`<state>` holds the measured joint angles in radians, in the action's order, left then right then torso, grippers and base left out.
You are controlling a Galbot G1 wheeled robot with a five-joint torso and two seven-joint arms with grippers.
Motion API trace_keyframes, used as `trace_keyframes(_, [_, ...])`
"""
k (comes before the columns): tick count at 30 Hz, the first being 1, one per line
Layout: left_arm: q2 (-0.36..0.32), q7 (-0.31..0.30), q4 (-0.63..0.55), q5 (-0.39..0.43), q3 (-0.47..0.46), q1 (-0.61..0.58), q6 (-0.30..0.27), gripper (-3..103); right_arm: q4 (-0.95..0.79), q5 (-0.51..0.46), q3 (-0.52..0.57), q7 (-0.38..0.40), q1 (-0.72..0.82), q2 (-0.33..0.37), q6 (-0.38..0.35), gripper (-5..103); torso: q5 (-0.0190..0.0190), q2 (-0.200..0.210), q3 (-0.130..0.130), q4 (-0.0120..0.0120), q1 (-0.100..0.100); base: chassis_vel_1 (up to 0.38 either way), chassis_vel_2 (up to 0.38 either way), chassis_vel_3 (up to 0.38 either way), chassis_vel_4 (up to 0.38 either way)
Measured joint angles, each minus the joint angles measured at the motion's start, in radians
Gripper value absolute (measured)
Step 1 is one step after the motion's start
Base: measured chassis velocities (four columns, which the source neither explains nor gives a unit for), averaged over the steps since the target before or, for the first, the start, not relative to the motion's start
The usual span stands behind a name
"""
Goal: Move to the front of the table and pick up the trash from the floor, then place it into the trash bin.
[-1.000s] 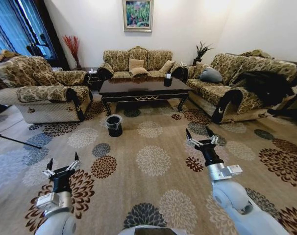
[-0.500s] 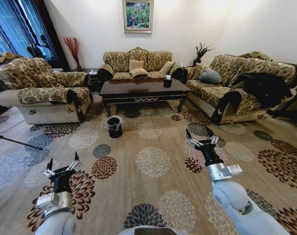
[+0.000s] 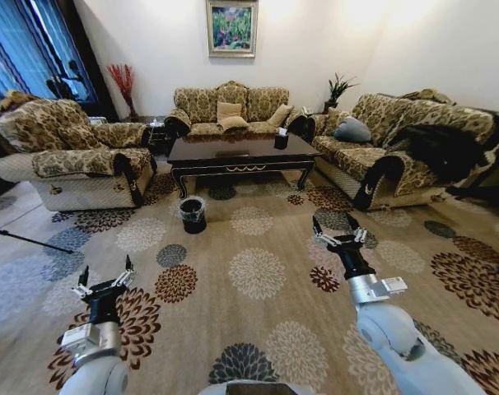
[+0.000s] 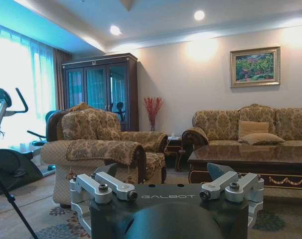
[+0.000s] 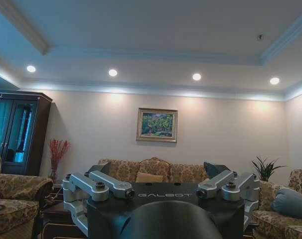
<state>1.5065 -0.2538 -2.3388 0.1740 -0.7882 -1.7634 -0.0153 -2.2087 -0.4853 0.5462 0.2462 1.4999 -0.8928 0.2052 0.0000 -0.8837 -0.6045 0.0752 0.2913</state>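
Open patterned carpet (image 3: 258,271) lies between the robot and the long dark glossy wooden table (image 3: 241,152).
The small round black bag-lined trash bin (image 3: 192,214) stands on the floor just before the table's left front corner. Patterned sofas (image 3: 76,160) flank both sides. Left gripper (image 3: 105,276) and right gripper (image 3: 338,230) hover high over carpet, jaws spread wide, holding nothing. A small black box (image 3: 281,140) sits on the surface.

Floral carpet (image 3: 258,271) underfoot, patterned sofas (image 3: 231,105) ringing the room — a framed painting (image 3: 231,25) on the cream wall (image 3: 151,41), recessed ceiling lights (image 5: 112,72) glowing, dark cabinet (image 4: 101,89) by the bright window (image 4: 21,84).
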Motion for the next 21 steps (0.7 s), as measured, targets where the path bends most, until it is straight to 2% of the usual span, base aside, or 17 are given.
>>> trace_keyframes(21, [0.0,0.0,0.0,0.0,0.0,0.0,0.0,100,0.0,0.0,0.0,0.0,0.0,0.0,0.0,100,0.0,-0.096,-0.055,0.0,0.042,0.0,0.0,0.0,0.0])
